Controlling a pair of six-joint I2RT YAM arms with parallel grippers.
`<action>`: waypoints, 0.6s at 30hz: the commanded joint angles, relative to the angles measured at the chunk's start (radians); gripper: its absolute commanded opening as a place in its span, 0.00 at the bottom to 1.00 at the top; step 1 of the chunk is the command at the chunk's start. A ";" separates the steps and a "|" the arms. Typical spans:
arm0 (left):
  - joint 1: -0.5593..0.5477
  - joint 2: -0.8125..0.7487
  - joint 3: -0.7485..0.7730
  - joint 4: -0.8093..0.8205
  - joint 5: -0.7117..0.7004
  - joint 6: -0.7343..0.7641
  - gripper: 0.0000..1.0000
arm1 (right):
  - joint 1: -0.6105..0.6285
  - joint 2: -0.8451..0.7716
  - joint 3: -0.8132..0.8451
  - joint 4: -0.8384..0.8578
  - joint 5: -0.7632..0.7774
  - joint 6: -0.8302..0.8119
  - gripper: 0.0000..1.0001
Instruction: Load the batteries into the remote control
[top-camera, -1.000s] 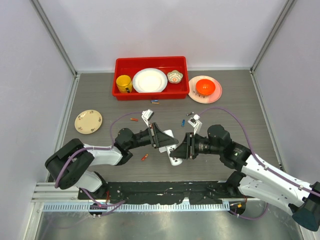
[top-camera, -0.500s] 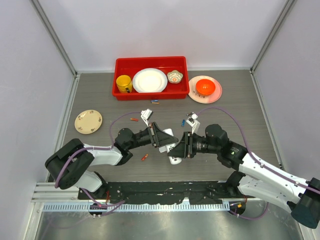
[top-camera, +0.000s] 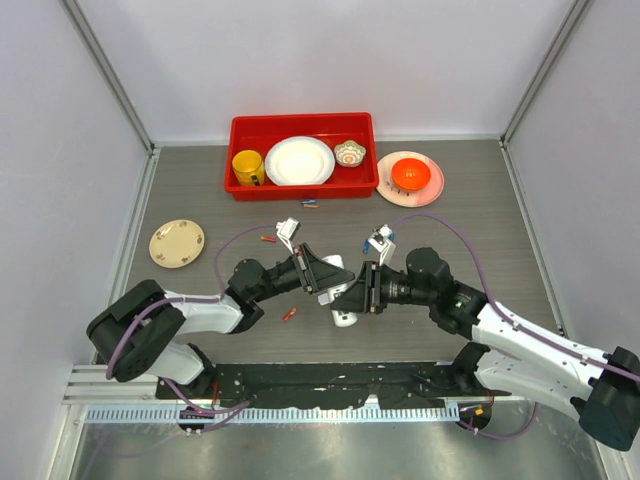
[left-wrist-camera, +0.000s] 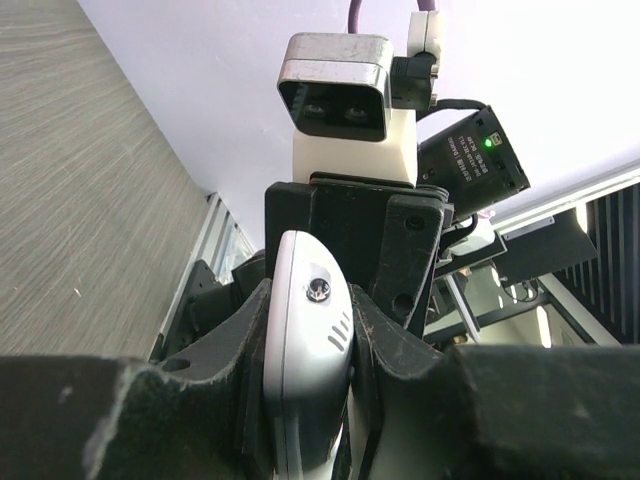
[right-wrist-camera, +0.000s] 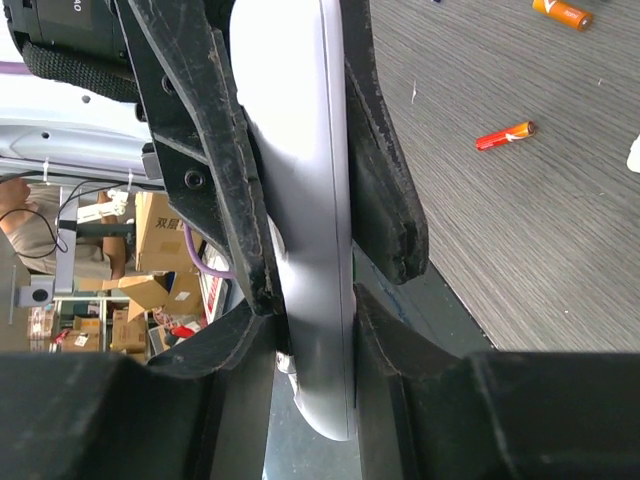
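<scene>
Grey wood-grain table (top-camera: 211, 342) boxed in by plain pale walls (top-camera: 320, 60) with metal corner posts (top-camera: 110, 75). At the back there's a red tray (top-camera: 300, 120) holding a yellow mug (top-camera: 247, 166), a white plate (top-camera: 299, 160) and a small bowl (top-camera: 350, 152). A pink plate (top-camera: 432, 187) with an orange bowl (top-camera: 410, 174) sits just right of it, and a beige plate (top-camera: 177, 243) lies off to the left. The remote control (left-wrist-camera: 305, 380) is up off the table near the front middle. The left gripper (top-camera: 328, 280) and right gripper (top-camera: 352, 292) each have their jaws clamped on it from opposite sides. The batteries (top-camera: 288, 314) lie scattered loose on the table. Cardboard boxes (right-wrist-camera: 160, 250) show past the table edge.
</scene>
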 joint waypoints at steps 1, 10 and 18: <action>-0.035 -0.044 -0.013 0.264 -0.047 0.036 0.00 | 0.000 0.022 -0.001 0.061 0.067 0.022 0.37; -0.067 -0.038 -0.040 0.264 -0.112 0.077 0.00 | -0.001 0.056 -0.001 0.113 0.090 0.054 0.41; -0.081 -0.036 -0.050 0.264 -0.135 0.086 0.00 | -0.001 0.085 -0.001 0.145 0.107 0.065 0.38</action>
